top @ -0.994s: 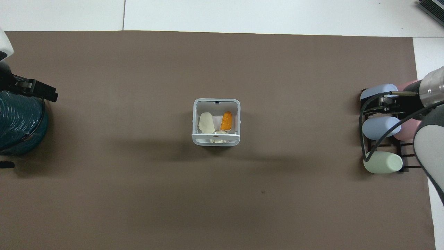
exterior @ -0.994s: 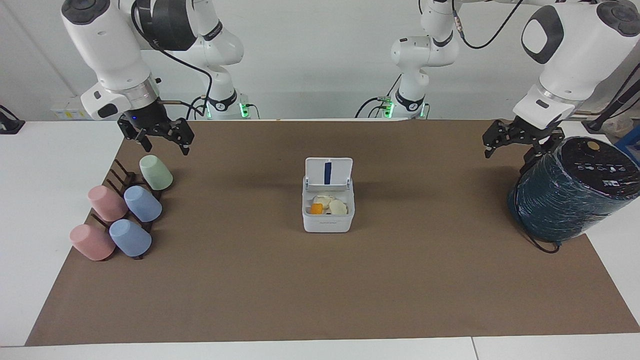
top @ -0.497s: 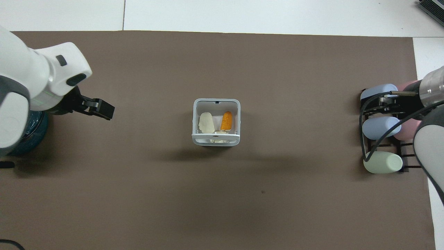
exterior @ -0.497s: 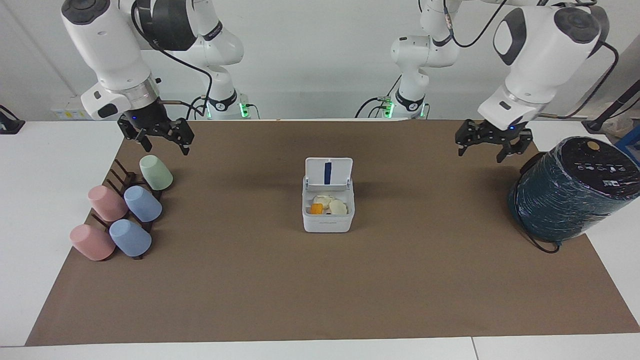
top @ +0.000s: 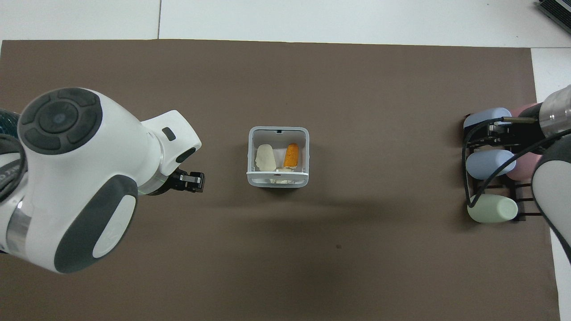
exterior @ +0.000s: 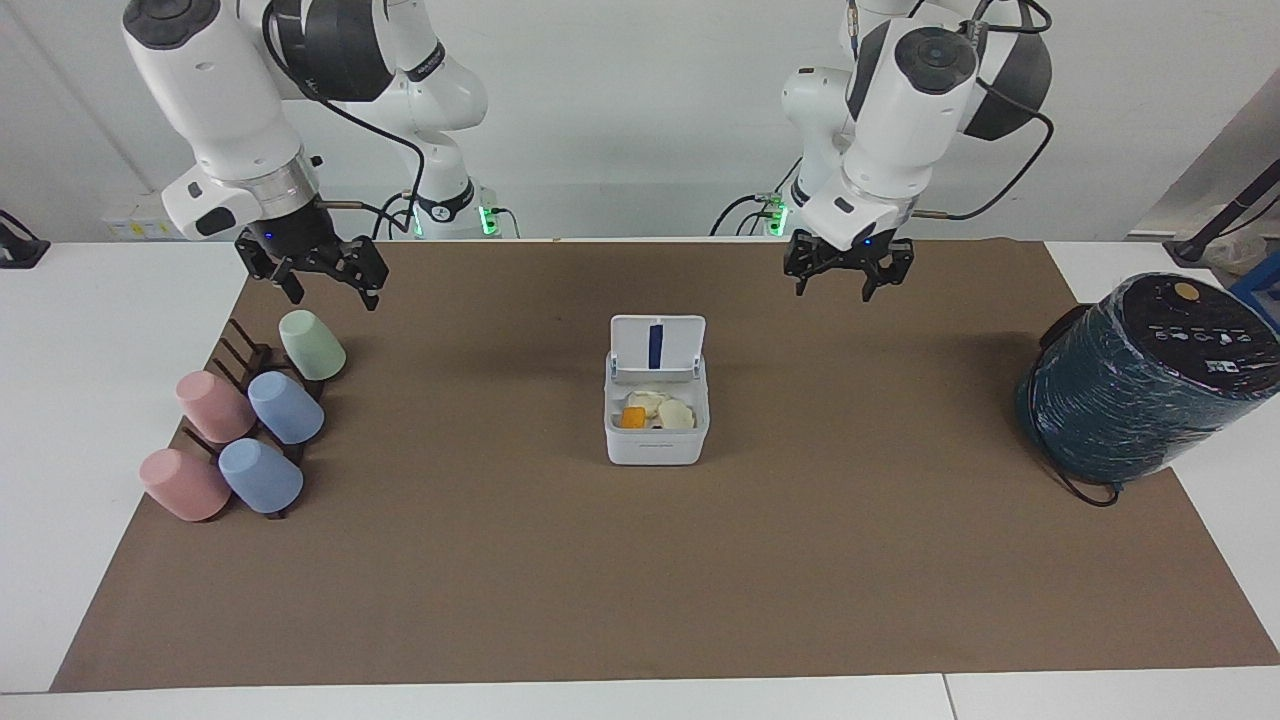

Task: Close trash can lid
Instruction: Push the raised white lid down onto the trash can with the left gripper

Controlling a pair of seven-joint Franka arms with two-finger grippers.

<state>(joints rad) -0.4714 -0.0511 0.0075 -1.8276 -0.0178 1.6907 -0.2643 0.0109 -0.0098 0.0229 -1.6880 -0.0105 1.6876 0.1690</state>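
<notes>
The left hand [exterior: 848, 276] hangs empty, fingers spread, above the tabletop [exterior: 640, 560] near the robots' edge; the right hand [exterior: 318, 270] waits open over the cup rack [exterior: 250, 400]; mid-tabletop, the glossy white square trash can [exterior: 656, 440] shows scraps; its rounded lid [exterior: 657, 346] stands upright; closing is not begun.

Both arms were glossy white with rounded shells, dark grey oval panels on their sides and round dark grey caps at the joints. Black cables looped along them, and green lights glowed at their bases. Each wrist ended in a silver ring above a black two-finger gripper.
</notes>
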